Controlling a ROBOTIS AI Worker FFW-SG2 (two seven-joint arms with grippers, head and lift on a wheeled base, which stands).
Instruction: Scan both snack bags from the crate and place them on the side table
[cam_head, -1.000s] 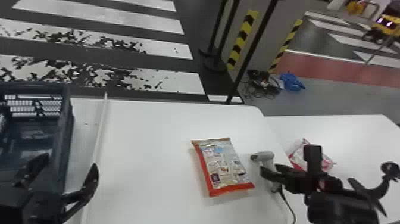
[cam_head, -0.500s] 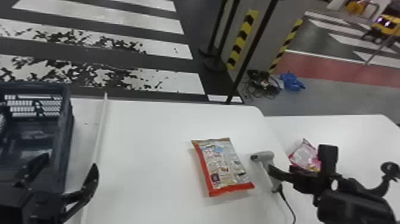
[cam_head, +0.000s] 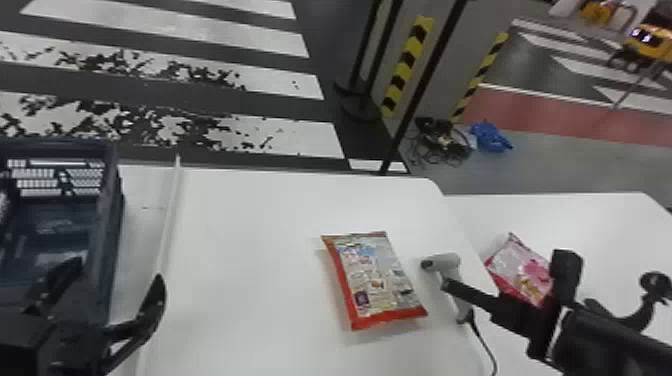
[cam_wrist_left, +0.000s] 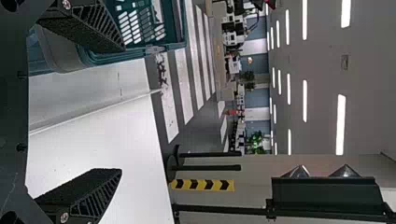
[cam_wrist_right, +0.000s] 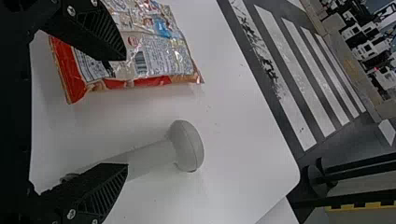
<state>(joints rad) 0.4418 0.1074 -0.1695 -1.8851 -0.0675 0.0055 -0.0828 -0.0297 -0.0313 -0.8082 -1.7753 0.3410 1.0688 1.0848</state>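
Right pincer (cam_wrist_right: 126, 110) is spread and empty, right over the grey plastic handheld scanner (cam_wrist_right: 186, 144)! Just to its left, the red-edged printed foil snack bag (cam_head: 375, 280) lies on the white tabletop (cam_head: 240, 280). Careful: a low sweep could knock the scanner or snag its black cord (cam_head: 483, 342). Out to its right, the pink-and-white snack bag (cam_head: 522, 270) sits on the white side table (cam_head: 600, 220). Far left, the left pincer (cam_wrist_left: 122, 109), spread too, hangs by the dark blue plastic crate (cam_head: 112, 210).

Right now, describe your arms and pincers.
My left arm and right arm are black, the right crossed by a pale line. The left pincer and right pincer are black, each with two tapered fingers, ribbed sides and silvery screws.
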